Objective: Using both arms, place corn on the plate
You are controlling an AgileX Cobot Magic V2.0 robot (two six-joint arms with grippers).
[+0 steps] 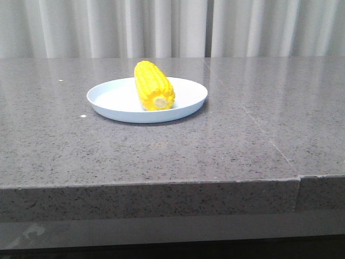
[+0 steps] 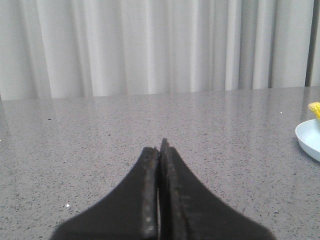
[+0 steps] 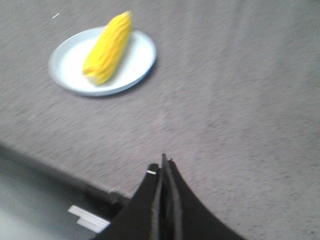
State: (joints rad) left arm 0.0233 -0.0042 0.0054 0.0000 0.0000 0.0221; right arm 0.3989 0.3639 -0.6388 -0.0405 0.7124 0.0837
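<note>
The bright-yellow corn (image 1: 153,85) lies on the pale-blue plate (image 1: 110,100) near the back middle of the table, its pale cut end toward the camera. Neither arm shows in the front view. My left gripper (image 2: 160,147) is shut with nothing between its fingers, high over bare table well away from the plate (image 2: 309,139), whose rim and a bit of corn (image 2: 315,108) show at the picture's edge. Over the table's front edge, my right gripper (image 3: 162,165) is shut and empty, far from the plate (image 3: 67,65) and corn (image 3: 107,47).
The grey speckled stone table (image 1: 242,135) has a front edge with a seam and step near the right (image 1: 299,181). White curtains (image 1: 172,27) hang behind the table. A dark gap and a small white piece (image 3: 87,217) lie beyond the table edge in the right wrist view.
</note>
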